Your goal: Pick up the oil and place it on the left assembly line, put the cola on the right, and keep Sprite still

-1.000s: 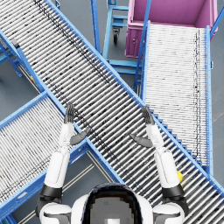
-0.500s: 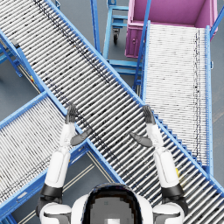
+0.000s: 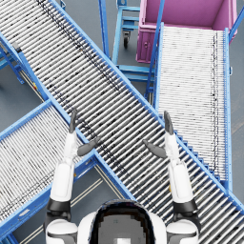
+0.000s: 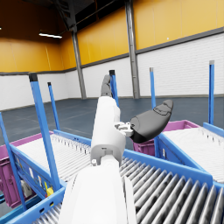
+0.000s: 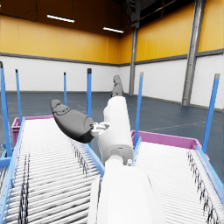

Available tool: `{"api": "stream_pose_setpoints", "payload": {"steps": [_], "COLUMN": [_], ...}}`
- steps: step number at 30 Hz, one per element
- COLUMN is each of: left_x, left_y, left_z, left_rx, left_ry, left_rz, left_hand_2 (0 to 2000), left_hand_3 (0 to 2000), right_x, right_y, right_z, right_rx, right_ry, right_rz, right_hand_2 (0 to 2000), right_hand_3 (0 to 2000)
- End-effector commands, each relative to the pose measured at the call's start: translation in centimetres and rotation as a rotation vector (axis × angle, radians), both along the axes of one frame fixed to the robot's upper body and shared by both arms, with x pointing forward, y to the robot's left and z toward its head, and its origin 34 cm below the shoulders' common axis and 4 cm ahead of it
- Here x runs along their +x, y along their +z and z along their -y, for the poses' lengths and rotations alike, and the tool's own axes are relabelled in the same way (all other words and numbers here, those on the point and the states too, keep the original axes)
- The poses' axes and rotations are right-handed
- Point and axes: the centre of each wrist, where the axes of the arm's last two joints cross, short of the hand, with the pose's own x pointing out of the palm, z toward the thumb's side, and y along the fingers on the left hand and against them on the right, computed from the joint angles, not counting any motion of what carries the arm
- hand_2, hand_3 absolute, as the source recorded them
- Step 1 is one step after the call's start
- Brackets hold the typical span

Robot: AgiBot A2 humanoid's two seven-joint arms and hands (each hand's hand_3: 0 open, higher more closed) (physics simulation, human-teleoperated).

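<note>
**BOTH HANDS UP & EMPTY OVER CENTRE CONVEYOR**

L hand (image 3: 75,137): open, holds nothing. Fingers straight, pointing far; thumb (image 3: 88,147) splayed to the right. In head view it sits over the left edge of the centre roller conveyor (image 3: 109,105), by the blue rail. L wrist view agrees: thumb out, nothing in the hand.

R hand (image 3: 167,140): mirror pose. Fingers straight, thumb (image 3: 153,148) splayed to the left, empty. It sits over the centre conveyor, nr its right rail. R wrist view agrees: thumb wide, no obj in grasp.

Hands well apart, bare rollers between them.

Centre conveyor runs diag., far left to near right. Left line (image 3: 28,157) lies to its near left. Right line (image 3: 190,95) runs near to far on the right side and ends at a pink bin (image 3: 190,16).

Oil: likely the yellow item at lower left in L wrist view. Cola, Sprite: cannot tell where; no view shows them.
</note>
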Motion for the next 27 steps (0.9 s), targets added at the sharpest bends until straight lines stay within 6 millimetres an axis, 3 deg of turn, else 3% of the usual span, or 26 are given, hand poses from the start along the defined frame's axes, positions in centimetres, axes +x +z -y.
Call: {"api": "stream_pose_setpoints", "payload": {"steps": [1, 11, 17, 27], "left_x": [0.2, 0.1, -0.4, -0.8], "left_y": [2.3, 5.8, 6.0, 5.4], "left_z": [-1.0, -3.3, -4.5, -5.6], "left_rx": [-0.018, -0.044, -0.066, -0.091], "left_ry": [0.049, 0.158, 0.205, 0.251], "left_rz": [0.084, 0.218, 0.234, 0.221], "left_hand_2": [0, 0, 0, 0], "left_hand_3": [0, 0, 0, 0], "right_x": [0.0, -0.3, -0.4, -0.6], "right_y": [1.9, 4.7, 5.3, 4.8], "right_z": [0.8, 2.2, 2.8, 3.6], "right_rx": [0.022, 0.059, 0.078, 0.100], "right_ry": [-0.038, -0.107, -0.132, -0.167], "right_rz": [0.074, 0.187, 0.212, 0.195], "right_hand_2": [0, 0, 0, 0], "right_hand_3": [0, 0, 0, 0]}}
